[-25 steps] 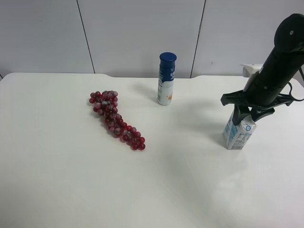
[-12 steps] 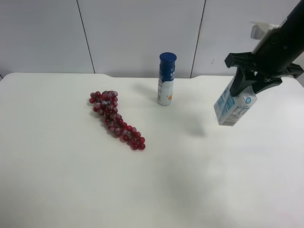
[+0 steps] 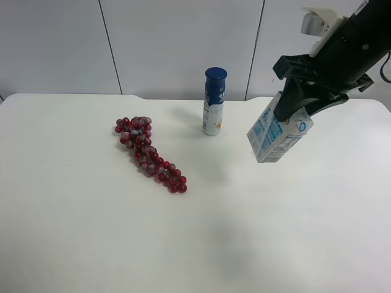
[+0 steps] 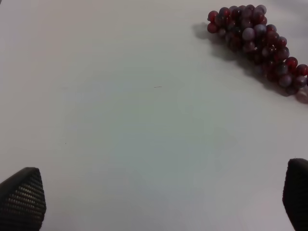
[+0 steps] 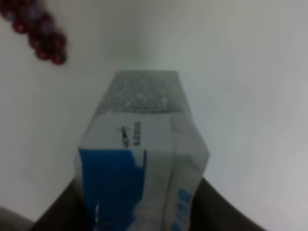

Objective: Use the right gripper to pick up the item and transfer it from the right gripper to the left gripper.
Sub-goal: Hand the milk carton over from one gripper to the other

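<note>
A blue and white milk carton hangs tilted in the air above the table, held by its top in my right gripper, the black arm at the exterior high view's right. In the right wrist view the carton fills the middle, clamped between the two dark fingers. My left gripper is open over bare table, with only its two fingertips showing. The left arm is out of the exterior high view.
A bunch of red grapes lies left of the table's centre and shows in the left wrist view and the right wrist view. A blue-capped bottle stands upright at the back, near the wall.
My right gripper has lifted the carton off the table and carried it up and leftward in the exterior high view, tilting it. Grapes and bottle have not moved.
</note>
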{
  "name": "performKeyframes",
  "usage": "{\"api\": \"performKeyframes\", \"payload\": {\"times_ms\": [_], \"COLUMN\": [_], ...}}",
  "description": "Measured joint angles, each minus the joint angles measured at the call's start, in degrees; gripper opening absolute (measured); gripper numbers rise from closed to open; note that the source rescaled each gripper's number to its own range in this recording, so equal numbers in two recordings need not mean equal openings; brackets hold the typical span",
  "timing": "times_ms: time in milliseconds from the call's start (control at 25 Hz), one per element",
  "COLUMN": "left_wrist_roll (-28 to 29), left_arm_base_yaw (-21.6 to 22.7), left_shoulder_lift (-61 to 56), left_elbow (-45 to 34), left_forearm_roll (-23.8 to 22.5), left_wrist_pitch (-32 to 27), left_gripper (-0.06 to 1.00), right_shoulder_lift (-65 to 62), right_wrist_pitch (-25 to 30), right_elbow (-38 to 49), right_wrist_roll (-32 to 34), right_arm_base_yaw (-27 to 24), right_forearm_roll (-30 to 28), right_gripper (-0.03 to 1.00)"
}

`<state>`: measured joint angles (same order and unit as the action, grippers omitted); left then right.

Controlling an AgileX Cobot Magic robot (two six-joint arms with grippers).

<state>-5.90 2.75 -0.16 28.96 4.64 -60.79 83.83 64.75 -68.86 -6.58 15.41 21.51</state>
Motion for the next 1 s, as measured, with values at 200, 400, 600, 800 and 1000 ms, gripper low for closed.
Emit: {"api": "performKeyframes", "payload": {"times_ms": [200, 400, 600, 800, 1000], "left_wrist_roll": [0.00, 0.00, -0.84, -7.06, -16.51], "left_arm_base_yaw": [0.00, 0.00, 0.00, 0.00, -2.35], "left_shoulder_lift": [0.00, 0.00, 0.00, 0.34, 6.74], "left_elbow": [0.00, 0.00, 0.00, 0.00, 0.70], "left_forearm_roll": [0.00, 0.00, 0.56, 5.41, 13.50], "left_wrist_pitch": [0.00, 0.00, 0.00, -0.28, -0.75], "left_gripper": [1.00, 1.00, 1.00, 1.00, 1.00], "right_shoulder_lift": [0.00, 0.00, 0.00, 0.00, 0.00], "right_wrist_pitch": [0.26, 0.31, 2.02, 4.48, 4.55], "right_elbow": [0.00, 0.00, 0.00, 0.00, 0.00], "right_wrist_roll": [-7.18, -15.36, -21.94, -27.34, -29.05], "right_arm_base_yaw": [1.30, 1.30, 1.30, 1.30, 3.44], "right_forearm_roll": [8.38, 16.15, 22.20, 27.45, 28.72], "right_gripper": [0.00, 0.00, 0.00, 0.00, 0.00]}}
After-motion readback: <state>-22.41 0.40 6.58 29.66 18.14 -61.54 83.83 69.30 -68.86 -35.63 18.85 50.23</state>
